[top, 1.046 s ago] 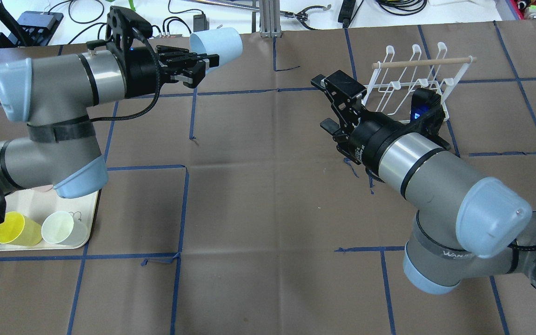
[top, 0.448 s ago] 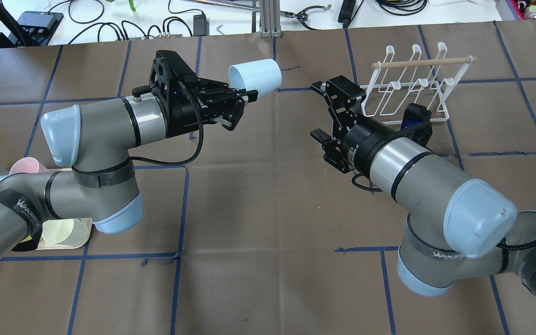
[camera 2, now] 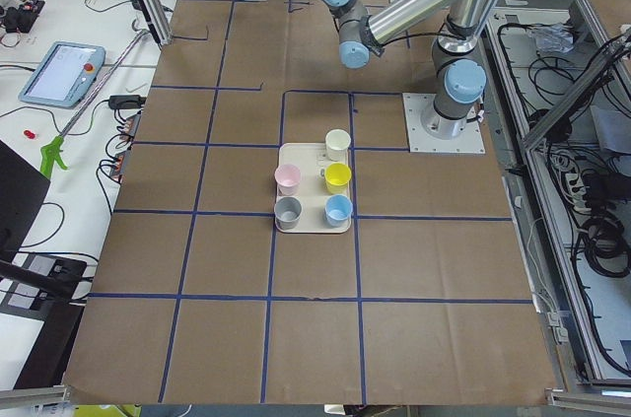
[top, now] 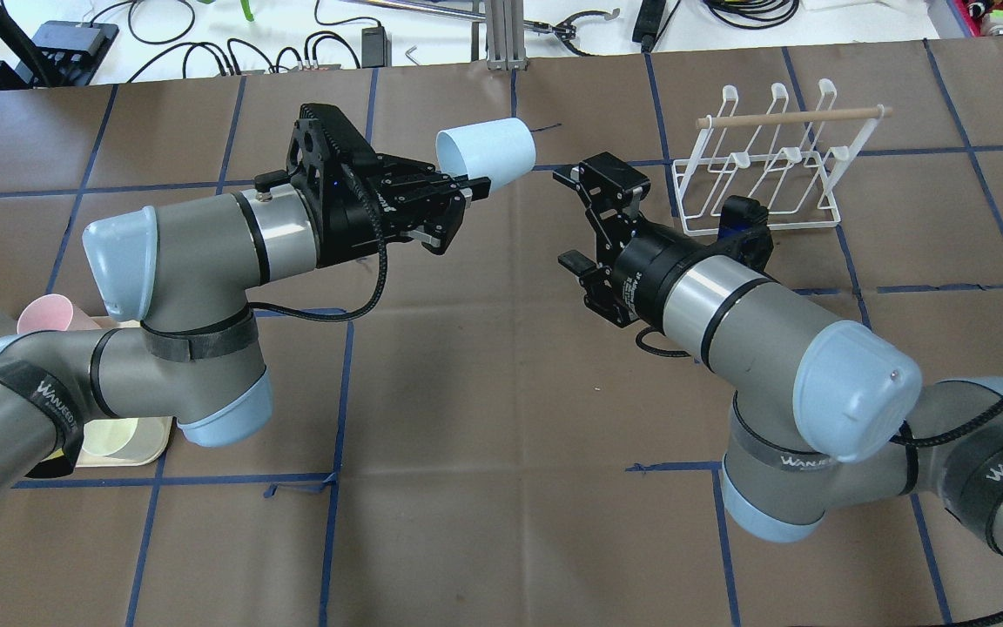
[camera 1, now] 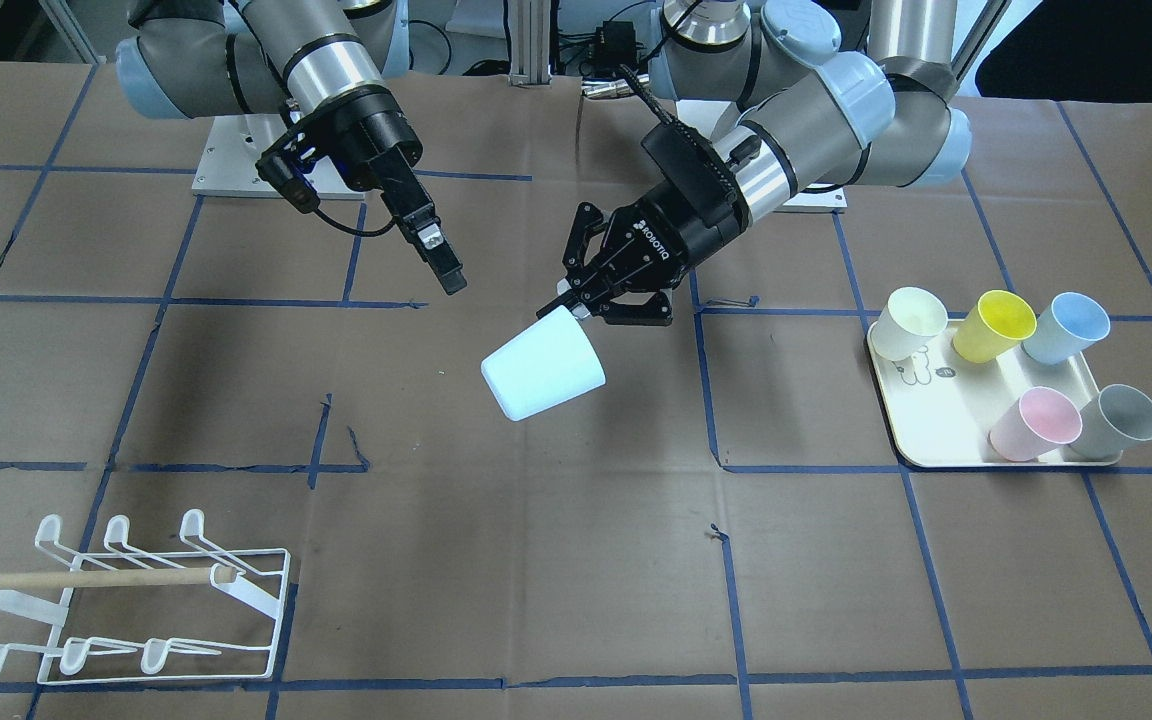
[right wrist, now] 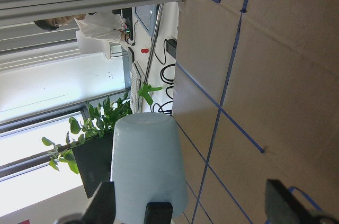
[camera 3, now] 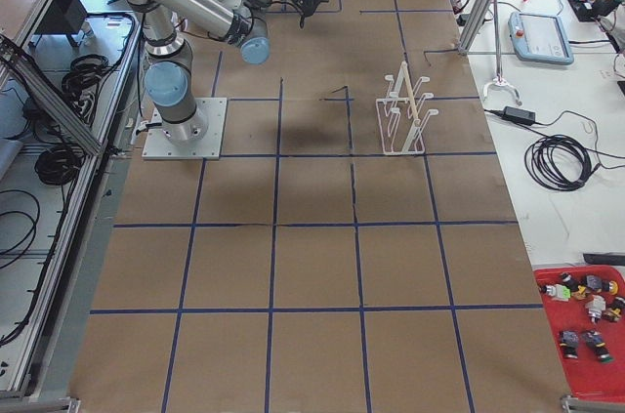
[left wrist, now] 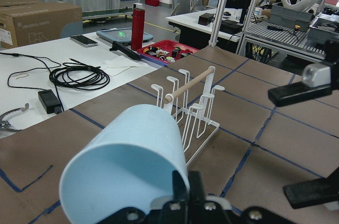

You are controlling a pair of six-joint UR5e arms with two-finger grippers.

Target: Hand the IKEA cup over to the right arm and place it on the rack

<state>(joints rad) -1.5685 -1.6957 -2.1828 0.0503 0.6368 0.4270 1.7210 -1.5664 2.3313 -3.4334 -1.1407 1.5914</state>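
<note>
Brown paper covers the table (top: 484, 392). Above its middle the left end effector (top: 477, 183) is clenched on the rim of the pale-blue cup (top: 488, 152), held off the table & tipped on its side, base twd the right end effector (top: 569, 218), which gapes wide just beside it, not touching. Farther back-right, white wire rack (top: 793, 116) stands on the table, apart from both.

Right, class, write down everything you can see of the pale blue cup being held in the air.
The pale blue cup is a plain, handleless tapered tumbler, smooth and matte like plastic. It hangs tilted almost on its side above the table, touching nothing but the left gripper, which pinches its rim. Its closed base faces the right arm's side; the open right gripper is nearby but apart from it.
</note>
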